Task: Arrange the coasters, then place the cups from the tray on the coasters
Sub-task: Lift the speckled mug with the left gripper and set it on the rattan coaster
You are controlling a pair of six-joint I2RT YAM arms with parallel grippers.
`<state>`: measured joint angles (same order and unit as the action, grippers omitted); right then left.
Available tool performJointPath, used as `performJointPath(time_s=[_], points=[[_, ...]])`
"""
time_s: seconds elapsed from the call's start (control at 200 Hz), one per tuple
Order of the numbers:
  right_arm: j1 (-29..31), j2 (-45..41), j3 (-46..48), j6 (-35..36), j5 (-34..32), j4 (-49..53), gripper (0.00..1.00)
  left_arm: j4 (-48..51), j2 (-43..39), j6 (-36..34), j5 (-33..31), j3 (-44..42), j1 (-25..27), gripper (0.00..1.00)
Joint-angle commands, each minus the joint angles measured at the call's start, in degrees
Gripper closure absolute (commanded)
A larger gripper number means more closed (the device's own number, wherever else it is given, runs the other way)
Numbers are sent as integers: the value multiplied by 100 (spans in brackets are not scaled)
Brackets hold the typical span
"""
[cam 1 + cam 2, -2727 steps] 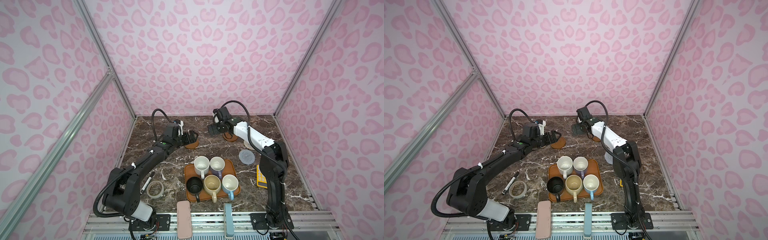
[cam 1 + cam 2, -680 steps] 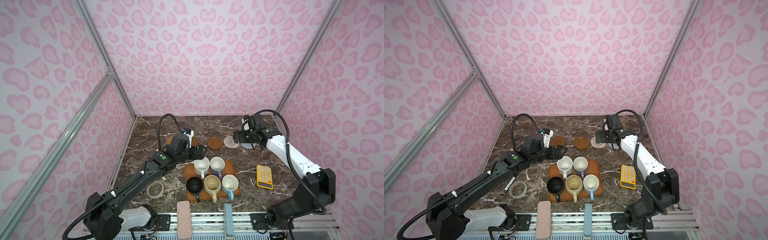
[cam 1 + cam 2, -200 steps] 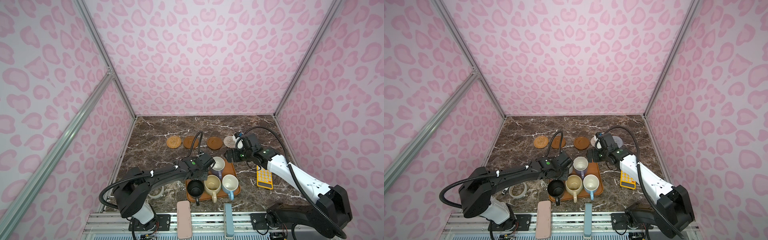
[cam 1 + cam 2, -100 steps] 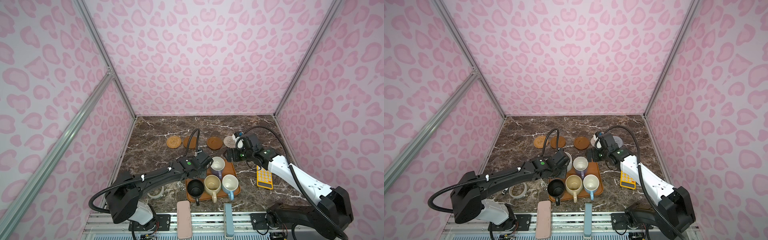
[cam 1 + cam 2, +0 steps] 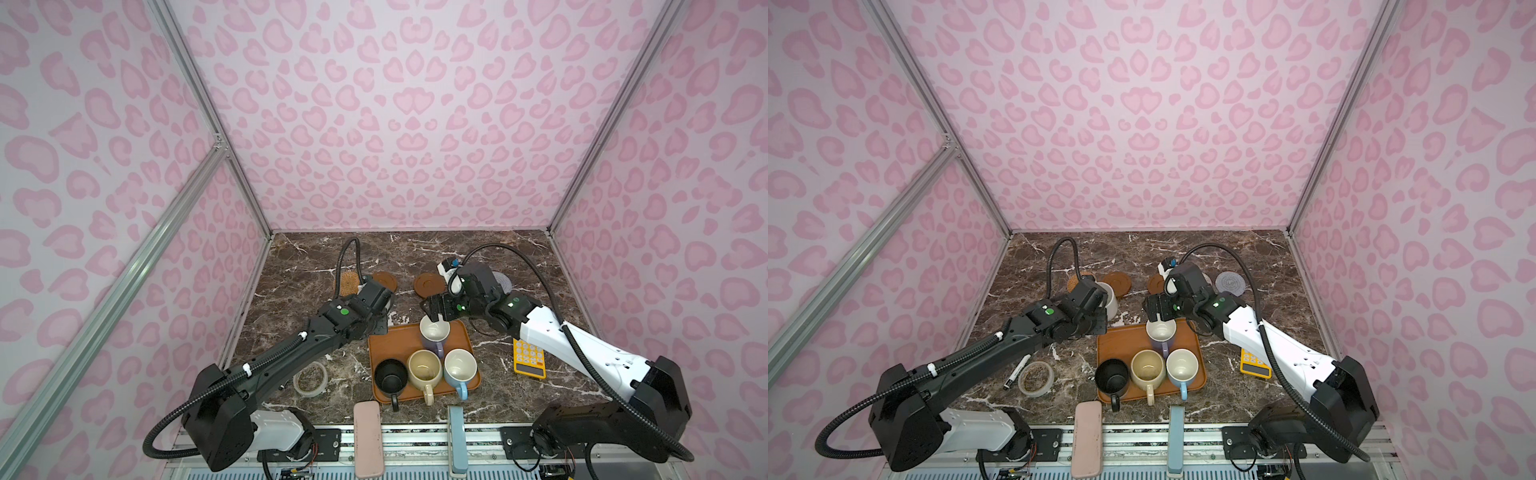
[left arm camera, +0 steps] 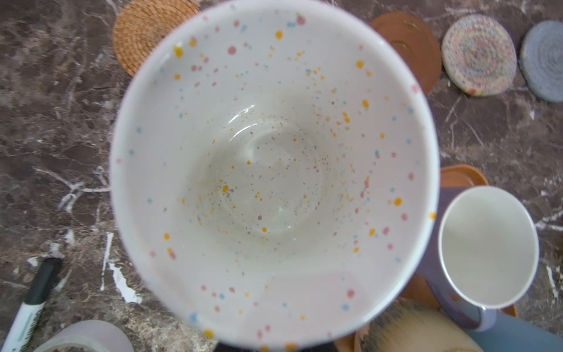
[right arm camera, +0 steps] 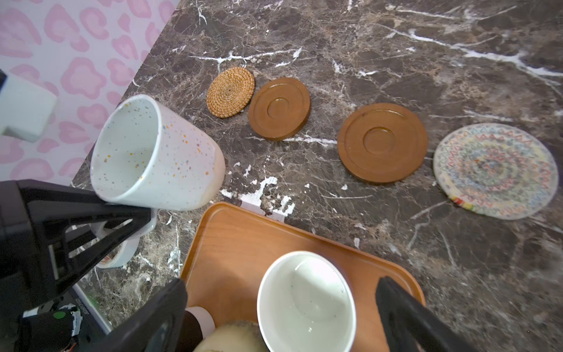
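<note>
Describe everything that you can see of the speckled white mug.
The speckled white mug is glossy ceramic, white with small orange, pink and blue speckles inside and out, and empty. The left gripper is shut on its handle and holds it tilted over the marble table, off the tray, short of the tan rattan coaster. Nothing else touches it.
</note>
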<state>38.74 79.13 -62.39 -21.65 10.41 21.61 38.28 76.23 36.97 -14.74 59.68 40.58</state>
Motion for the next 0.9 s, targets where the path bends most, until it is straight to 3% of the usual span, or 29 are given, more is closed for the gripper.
performJointPath(time_s=[0.0,0.455,0.895], points=[[123,378,-287,-163,-62,-385,1,-349,-37,-303,8,127,-363,97],[415,2016,-1870,-89,69,-328,2,-1132,1380,-1057,-321,748,-1769,97],[205,2569,-2223,68,226,-181,2,-1696,2564,-1471,169,1456,-2278,97]])
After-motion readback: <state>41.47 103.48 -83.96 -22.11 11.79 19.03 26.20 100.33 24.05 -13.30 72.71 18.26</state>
